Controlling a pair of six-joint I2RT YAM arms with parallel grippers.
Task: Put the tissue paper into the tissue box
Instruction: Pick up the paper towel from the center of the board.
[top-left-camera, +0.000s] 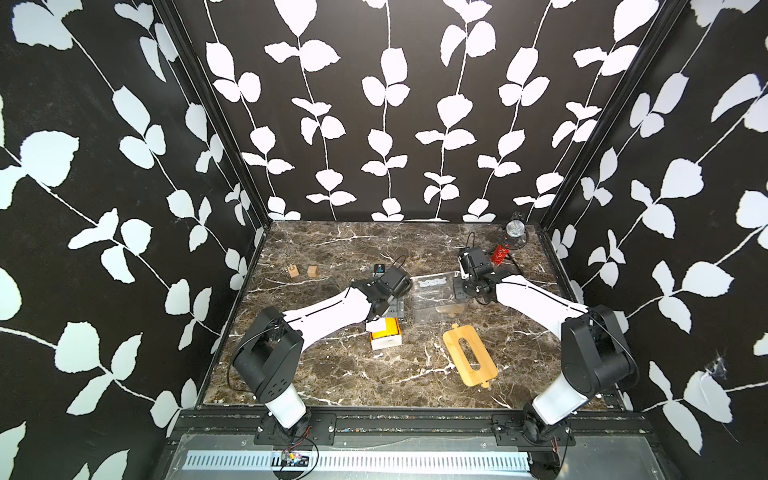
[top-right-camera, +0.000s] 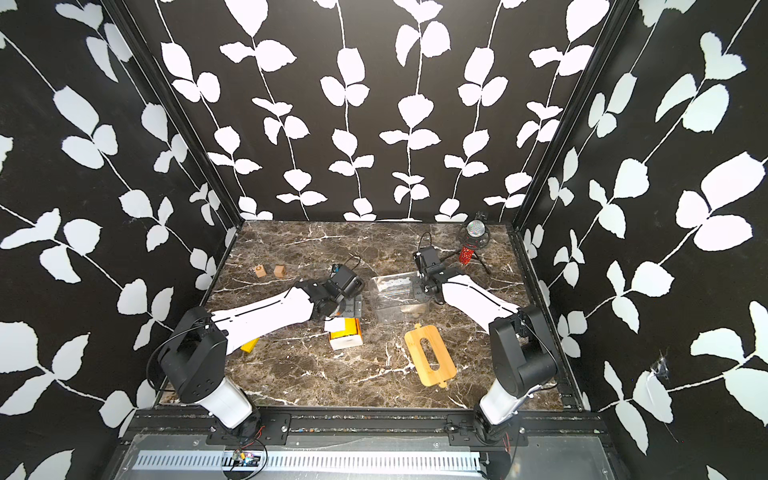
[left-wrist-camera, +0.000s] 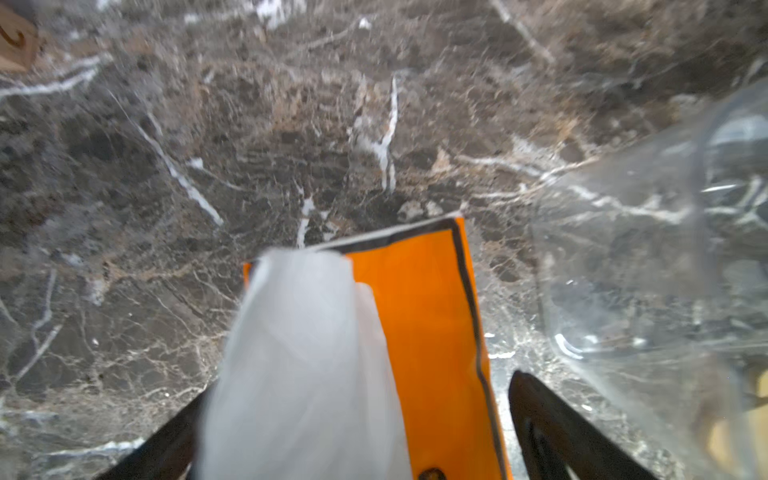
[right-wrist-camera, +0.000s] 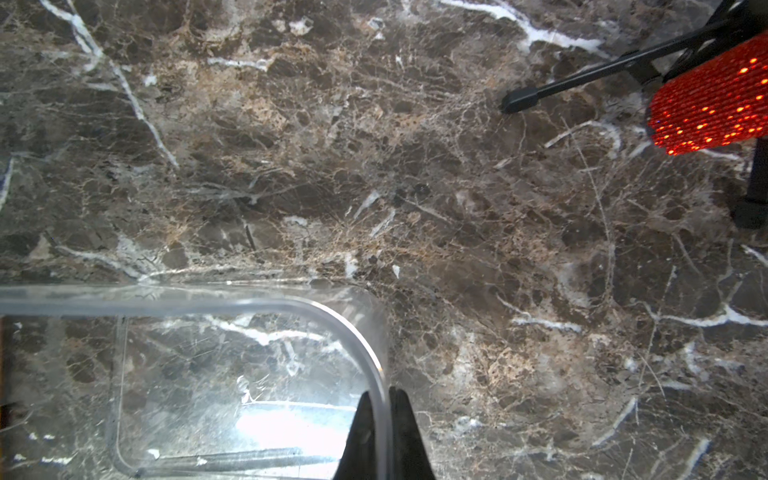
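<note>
Currently left tool (left-wrist-camera: 359, 384) wide astride tissue paper (left-wrist-camera: 419, 332), right tool (right-wrist-camera: 384, 395) on tissue box (right-wrist-camera: 208, 303).

Top views overlook the whole table (top-left-camera: 332, 374); wrist cameras skim it closely

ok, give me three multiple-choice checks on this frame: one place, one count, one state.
1. Where is the bamboo lid?
A) on the tissue box
B) flat on the marble table, off the box
C) leaning on the back wall

2. How many wooden cubes sit at the table's far left?
A) one
B) three
C) two

3. The right hand is:
A) shut on the tissue box's rim
B) open above the lid
C) open, clear of everything

Key:
B, both top views show the lid lying on the table in front of the box.
C, two cubes sit side by side.
A, the right wrist view shows the fingers pinching the clear rim.
</note>
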